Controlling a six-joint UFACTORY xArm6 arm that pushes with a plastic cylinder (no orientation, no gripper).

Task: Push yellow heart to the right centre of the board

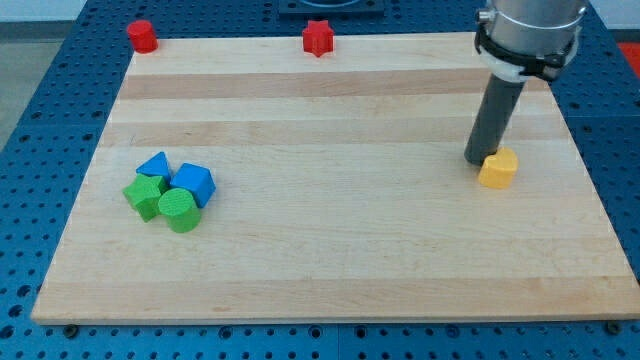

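The yellow heart (498, 168) lies on the wooden board (330, 240) at the view's right, about mid-height. My tip (476, 160) stands just to the left of the heart, touching or almost touching its upper left side. The dark rod rises from there to the arm's grey body (527, 30) at the view's top right.
A cluster at the view's left holds a blue triangle-like block (154, 166), a blue block (192, 183), a green star-like block (145, 196) and a green cylinder (179, 210). A red cylinder (142, 36) and a red star (317, 38) sit at the board's top edge.
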